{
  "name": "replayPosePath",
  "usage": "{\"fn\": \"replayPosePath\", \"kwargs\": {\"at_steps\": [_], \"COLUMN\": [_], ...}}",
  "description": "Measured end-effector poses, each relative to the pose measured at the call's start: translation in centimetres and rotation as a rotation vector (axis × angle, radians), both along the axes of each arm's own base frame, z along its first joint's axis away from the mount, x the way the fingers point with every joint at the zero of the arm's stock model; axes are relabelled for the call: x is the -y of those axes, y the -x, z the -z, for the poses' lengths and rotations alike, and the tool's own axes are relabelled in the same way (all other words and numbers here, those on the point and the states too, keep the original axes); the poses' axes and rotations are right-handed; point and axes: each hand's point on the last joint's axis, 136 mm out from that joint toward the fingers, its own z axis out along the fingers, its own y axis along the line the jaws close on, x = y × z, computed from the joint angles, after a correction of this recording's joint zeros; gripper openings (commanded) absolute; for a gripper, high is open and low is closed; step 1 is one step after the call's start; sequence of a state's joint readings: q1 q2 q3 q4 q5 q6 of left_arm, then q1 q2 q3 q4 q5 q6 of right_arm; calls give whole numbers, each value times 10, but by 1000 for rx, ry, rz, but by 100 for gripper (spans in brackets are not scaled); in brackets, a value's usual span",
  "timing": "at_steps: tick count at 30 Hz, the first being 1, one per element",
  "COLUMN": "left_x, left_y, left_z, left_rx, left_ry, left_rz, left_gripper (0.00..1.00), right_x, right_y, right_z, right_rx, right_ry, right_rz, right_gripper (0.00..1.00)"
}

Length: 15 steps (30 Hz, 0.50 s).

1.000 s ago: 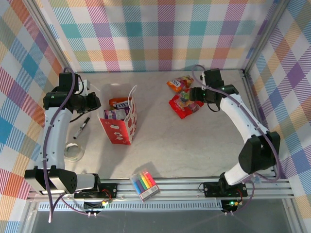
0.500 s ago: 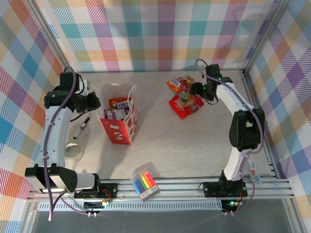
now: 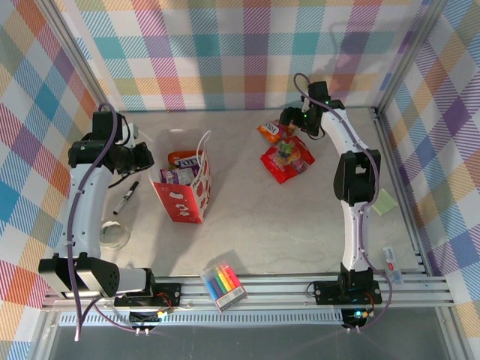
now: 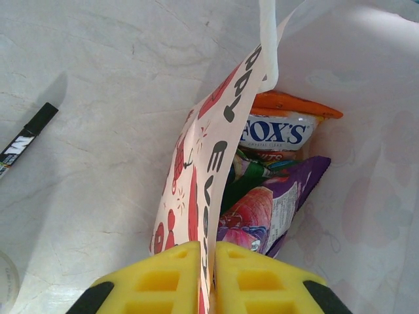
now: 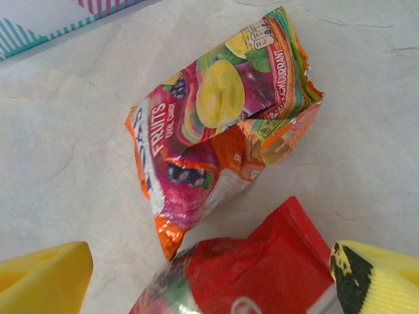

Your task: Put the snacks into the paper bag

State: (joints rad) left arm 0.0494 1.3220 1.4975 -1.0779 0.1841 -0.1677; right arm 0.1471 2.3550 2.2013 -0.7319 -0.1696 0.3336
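Marble tabletop (image 3: 300, 217), one o'clock: I've swung right gripper (image 5: 209, 278), jaws wide, toward orange packet (image 5: 216, 137); left gripper (image 4: 201, 275) pinches paper bag (image 4: 196, 196).

I am working in a robot test booth. The pale table (image 3: 285, 217) is boxed in by bright checked walls (image 3: 247, 52) on a metal frame (image 3: 300, 289) (the left arm (image 3: 75, 210) and the right arm (image 3: 351, 225) are bolted to the front of it).

Marker pack (image 3: 223, 284), black pen (image 3: 126, 197)
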Motion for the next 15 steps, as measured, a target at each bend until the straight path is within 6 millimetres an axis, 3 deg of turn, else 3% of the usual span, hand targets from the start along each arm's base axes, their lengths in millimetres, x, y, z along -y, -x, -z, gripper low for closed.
{"fn": "replayPosePath", "kwargs": {"at_steps": [8, 15], "left_x": [-3, -4], "left_y": [-2, -5], "left_z": [4, 10], "left_rx": [-12, -30], "left_ry": [-14, -16], "left_rz": [-9, -11], "left_gripper": [14, 14], "right_x": [8, 8], "right_y": [-17, -26], "right_z": [31, 40], "right_rx": [-46, -45], "right_ry": [-27, -46], "right_rz": [27, 26], "right_gripper": [100, 99]}}
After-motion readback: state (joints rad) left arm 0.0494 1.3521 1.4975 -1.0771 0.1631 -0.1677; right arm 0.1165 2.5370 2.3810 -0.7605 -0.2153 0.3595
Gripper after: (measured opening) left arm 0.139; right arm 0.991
